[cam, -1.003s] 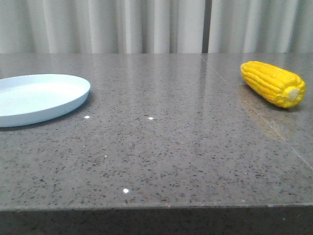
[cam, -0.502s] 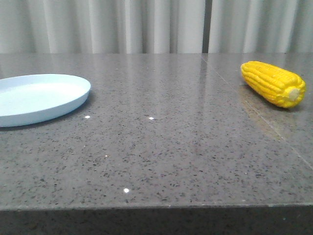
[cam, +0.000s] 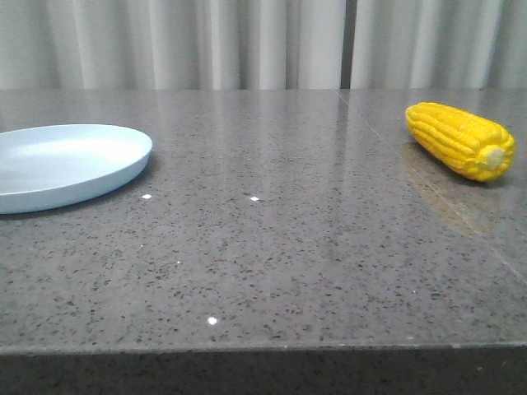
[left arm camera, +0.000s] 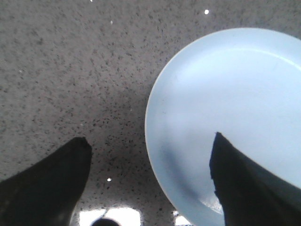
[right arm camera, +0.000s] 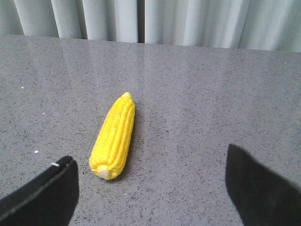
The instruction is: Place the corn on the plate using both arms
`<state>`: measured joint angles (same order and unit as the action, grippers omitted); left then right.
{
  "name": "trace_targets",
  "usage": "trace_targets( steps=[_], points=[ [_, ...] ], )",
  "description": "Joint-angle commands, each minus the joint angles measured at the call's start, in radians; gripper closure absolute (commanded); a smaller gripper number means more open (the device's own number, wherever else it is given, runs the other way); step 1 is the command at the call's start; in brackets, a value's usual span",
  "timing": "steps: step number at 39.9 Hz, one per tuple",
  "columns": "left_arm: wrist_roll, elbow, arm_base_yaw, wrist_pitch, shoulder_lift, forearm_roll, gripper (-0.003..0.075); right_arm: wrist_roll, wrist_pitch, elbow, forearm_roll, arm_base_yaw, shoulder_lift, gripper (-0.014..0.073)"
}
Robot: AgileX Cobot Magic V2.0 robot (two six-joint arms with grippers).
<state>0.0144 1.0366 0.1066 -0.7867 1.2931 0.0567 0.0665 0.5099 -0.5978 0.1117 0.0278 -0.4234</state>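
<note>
The yellow corn (cam: 459, 140) lies on the grey table at the far right, its pale stub end toward the front. The pale blue plate (cam: 58, 164) sits at the far left. Neither gripper shows in the front view. In the left wrist view my left gripper (left arm camera: 150, 146) is open above the plate's rim (left arm camera: 155, 141), one finger over the plate, the other over bare table. In the right wrist view my right gripper (right arm camera: 150, 162) is open and empty, with the corn (right arm camera: 114, 136) lying ahead of it, nearer one finger and apart from both.
The speckled grey stone table (cam: 272, 247) has its front edge near the bottom of the front view. A seam (cam: 428, 185) runs through the tabletop on the right. Pale curtains (cam: 263, 41) hang behind the table.
</note>
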Motion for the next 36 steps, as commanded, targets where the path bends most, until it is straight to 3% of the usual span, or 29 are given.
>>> trace_targets(
  steps=[1,8,13,23,30,36],
  points=[
    [0.012,0.081,-0.001,-0.051,0.069,-0.020,0.0219,0.007,-0.072,-0.035,0.009,-0.008,-0.013,-0.0060],
    [0.012,0.100,-0.001,-0.076,0.182,-0.041,0.0223,0.007,-0.072,-0.035,0.009,-0.008,-0.013,-0.0060],
    [0.012,0.100,-0.001,-0.074,0.221,-0.062,0.0272,0.007,-0.072,-0.035,0.009,-0.008,-0.013,-0.0060],
    [0.012,0.100,0.001,-0.064,0.240,-0.079,0.0436,0.007,-0.072,-0.035,0.009,-0.008,-0.013,-0.0060],
    [0.012,0.100,0.001,-0.057,0.240,-0.079,0.0735,0.007,-0.072,-0.035,0.009,-0.008,-0.013,-0.0060],
    [0.012,0.107,0.001,-0.046,0.223,-0.135,0.0741,0.007,-0.072,-0.035,0.009,-0.008,-0.013,-0.0060]
  ],
)
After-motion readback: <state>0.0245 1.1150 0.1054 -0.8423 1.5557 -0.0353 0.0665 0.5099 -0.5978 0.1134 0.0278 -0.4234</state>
